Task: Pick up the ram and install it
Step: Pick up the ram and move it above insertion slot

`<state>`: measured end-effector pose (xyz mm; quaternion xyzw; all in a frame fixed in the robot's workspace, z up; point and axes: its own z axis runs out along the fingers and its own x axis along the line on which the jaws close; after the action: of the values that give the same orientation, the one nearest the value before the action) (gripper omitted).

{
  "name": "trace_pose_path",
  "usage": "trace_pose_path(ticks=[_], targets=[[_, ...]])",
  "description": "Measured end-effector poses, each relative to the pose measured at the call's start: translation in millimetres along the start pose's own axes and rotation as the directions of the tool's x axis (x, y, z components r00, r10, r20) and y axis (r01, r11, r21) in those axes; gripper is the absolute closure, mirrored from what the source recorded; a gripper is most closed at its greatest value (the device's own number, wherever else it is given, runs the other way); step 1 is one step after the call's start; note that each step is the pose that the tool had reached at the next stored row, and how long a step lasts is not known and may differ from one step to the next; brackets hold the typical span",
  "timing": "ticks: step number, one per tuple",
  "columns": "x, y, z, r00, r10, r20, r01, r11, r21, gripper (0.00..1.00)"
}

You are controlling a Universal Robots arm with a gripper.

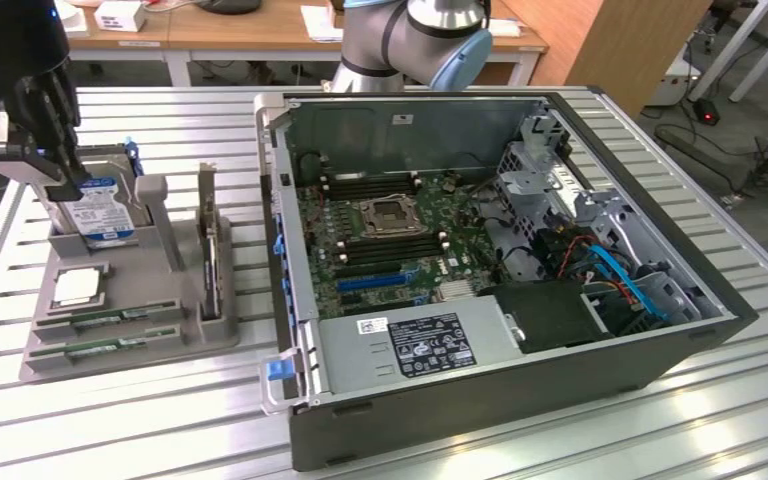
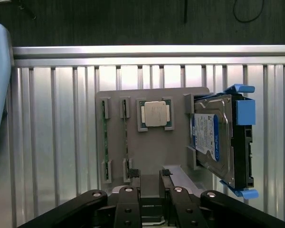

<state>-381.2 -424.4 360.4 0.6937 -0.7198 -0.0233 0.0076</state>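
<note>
- Gripper point(image 2: 150, 175) hangs over the tray point(image 1: 157, 345) with its jaws apart and empty; nothing is picked up yet.
- Ram point(image 2: 104, 142) stands on edge in a tray slot, with a second stick point(image 2: 126, 137) just beside it. The end brackets likely keep the thin boards upright so fingers can close on their flat faces.
- Chip point(image 2: 155, 114) lies flat in its own pocket between the sticks and the drive point(image 2: 211, 137), which stands on edge in a blue caddy.
- Case point(image 1: 491, 410) lies open on its side at the exterior view's right of the tray, with the board point(image 1: 398, 230) facing up, probably so parts can be pressed straight down.
- Table point(image 1: 704, 420) is slatted metal and bears both tray and case.
- Desks point(image 1: 224, 30) of wood stand behind, and cables trail on the floor at the exterior view's right.
</note>
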Motion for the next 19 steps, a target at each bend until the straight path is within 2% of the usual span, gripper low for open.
trace_pose_path(ticks=[6,19], targets=[[2.7,0.0,-0.1,1.0,0.0,0.0,0.0,1.0,-0.0001,0.71],[20.2,-0.6,-0.5,1.0,0.0,0.0001,0.0,1.0,0.0,0.71]])
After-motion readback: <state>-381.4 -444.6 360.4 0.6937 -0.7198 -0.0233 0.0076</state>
